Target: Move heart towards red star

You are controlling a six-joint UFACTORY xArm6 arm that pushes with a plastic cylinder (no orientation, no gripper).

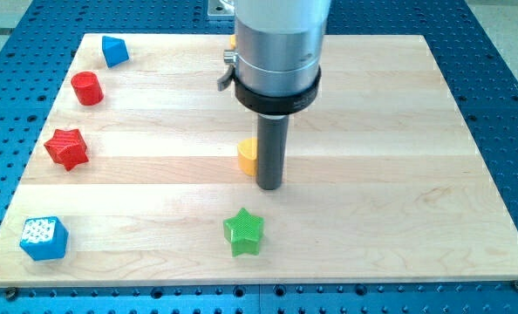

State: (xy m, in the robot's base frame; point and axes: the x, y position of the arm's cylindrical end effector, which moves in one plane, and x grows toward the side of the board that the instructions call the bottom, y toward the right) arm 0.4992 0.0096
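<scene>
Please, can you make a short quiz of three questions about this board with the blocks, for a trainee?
1. True or false: the red star lies near the view's left edge of the board.
2. Which block sits touching or almost touching my tip? A) green star B) yellow block C) red cylinder
3. Fill in: the blue cube sits at the view's bottom ____ corner.

Key:
1. True.
2. B; the rod hides part of it, so its shape cannot be confirmed.
3. Left.
</scene>
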